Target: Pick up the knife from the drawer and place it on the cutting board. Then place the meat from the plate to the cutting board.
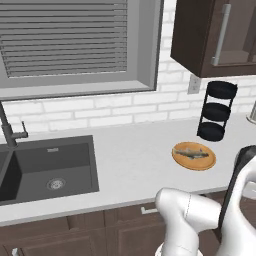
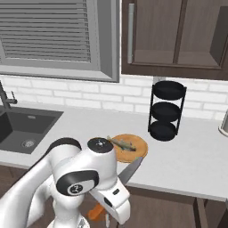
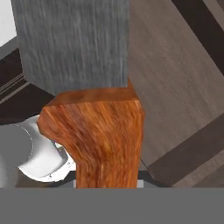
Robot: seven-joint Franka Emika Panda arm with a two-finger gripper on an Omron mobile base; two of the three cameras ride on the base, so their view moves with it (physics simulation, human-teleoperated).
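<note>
White counter runs under the window w/ grey blinds; dark sink set in its left end, faucet behind it. Dark wall cabinet hangs over the right part. Black three-tier rack stands at the back by the brick wall, just behind the plate. Plate lies flat midway back on the counter; meat on it, roughly centred. Gripper low, in front of the counter edge, below plate level, clamped tight on the knife: orange-brown wood handle in the jaws, grey blade slanting up toward the plate, tip past the counter edge.
</note>
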